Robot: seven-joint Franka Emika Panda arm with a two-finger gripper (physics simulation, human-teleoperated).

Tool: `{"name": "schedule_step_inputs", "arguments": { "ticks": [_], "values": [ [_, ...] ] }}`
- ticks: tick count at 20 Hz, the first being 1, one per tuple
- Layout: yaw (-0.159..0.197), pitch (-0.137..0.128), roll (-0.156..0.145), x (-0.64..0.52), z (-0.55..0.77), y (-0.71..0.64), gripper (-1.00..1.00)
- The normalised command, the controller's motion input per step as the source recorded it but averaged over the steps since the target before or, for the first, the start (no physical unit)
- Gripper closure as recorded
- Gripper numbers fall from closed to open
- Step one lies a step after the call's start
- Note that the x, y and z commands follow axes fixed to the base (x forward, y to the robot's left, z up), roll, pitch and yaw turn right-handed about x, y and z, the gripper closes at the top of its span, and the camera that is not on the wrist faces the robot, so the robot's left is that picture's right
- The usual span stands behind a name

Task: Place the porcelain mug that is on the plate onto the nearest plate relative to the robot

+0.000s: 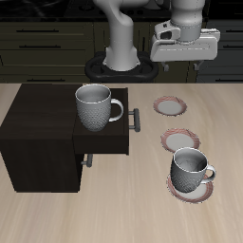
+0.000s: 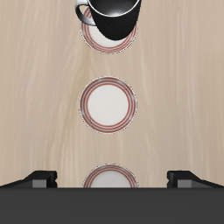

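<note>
Nearest the table's front edge, the mug (image 1: 191,169) stands upright on a plate (image 1: 193,190), handle toward the table's side edge. Outside is greyish-white and finely dimpled, inside smooth and pale, with one loop handle; in the wrist view it renders dark (image 2: 115,17). Judgement: porcelain, so rigid, moderately heavy, chips if knocked; glaze likely slippery. Best hold looks like pinching the rim wall opposite the handle, or across the handle itself. Farther back lies an empty middle plate (image 1: 181,140), then the goal plate (image 1: 170,106) nearest the robot's base. A similar mug (image 1: 95,106) sits in the dark cabinet's open top drawer. The gripper (image 1: 186,63) hangs high near the back edge, fingers (image 2: 42,180) spread wide, holding nothing.
</note>
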Motion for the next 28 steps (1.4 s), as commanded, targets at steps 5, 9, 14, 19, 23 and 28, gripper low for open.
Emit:
{"name": "schedule_step_inputs", "arguments": {
  "ticks": [5, 9, 14, 19, 23, 28],
  "values": [
    [0.021, -0.043, -0.02, 0.31, -0.02, 0.26, -1.0],
    [-0.031, -0.029, -0.009, 0.52, 0.07, 0.21, -1.0],
    [-0.027, -0.03, -0.03, 0.43, 0.07, 0.0, -1.0],
    [0.02, -0.04, 0.006, 0.45, -0.01, 0.19, -1.0],
    [0.024, 0.0, 0.013, 0.31, -0.06, 0.18, -1.0],
    [0.019, -0.026, 0.016, 0.3, 0.05, 0.09, -1.0]
  ]
}}
